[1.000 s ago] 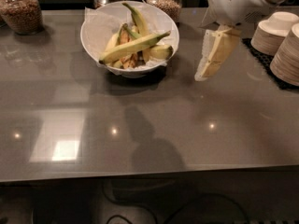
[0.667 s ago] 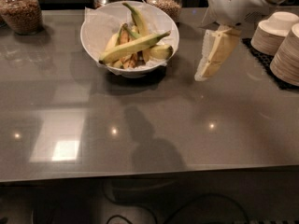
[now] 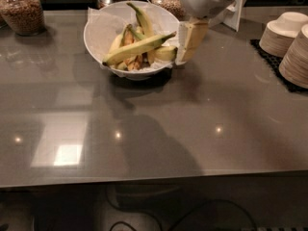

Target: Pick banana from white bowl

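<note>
Approach stage: the banana (image 3: 139, 47) lay ungrasped in the white bowl (image 3: 94, 30) near the bench's far edge — the gripper (image 3: 187, 52) hung beside the bowl's rim, whether apart or together could not be told — grasp and lift were not yet done.

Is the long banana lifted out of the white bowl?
No, the banana lies across the white bowl, with the end effector beside the bowl's right rim as the camera sees it.

You have a cream hand (image 3: 189, 44) just beside the white bowl (image 3: 97, 29), a yellow-green, dark-tipped banana (image 3: 137, 48) and a glossy grey worktop (image 3: 202, 124).
</note>
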Available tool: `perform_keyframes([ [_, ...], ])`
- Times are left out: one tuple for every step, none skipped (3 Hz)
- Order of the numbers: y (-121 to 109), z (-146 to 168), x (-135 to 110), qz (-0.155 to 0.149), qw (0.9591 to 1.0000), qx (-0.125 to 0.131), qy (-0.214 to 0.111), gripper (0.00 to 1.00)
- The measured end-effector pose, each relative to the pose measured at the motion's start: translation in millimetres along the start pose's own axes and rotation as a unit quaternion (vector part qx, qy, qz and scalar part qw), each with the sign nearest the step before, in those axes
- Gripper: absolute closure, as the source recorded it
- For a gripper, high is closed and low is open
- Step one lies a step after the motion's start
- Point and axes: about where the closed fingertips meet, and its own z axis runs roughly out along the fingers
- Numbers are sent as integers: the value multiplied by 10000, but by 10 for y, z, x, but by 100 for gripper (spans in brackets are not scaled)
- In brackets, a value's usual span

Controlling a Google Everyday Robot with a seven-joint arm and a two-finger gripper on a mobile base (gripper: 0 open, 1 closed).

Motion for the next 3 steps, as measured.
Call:
perform_keyframes([
  [-194,401,-9,-363,9993,43,-115,16],
  [-246,699,-18,-550,9983,-5,-184,29],
  [-220,938,-26,-614,9978,-113,-241,41],
])
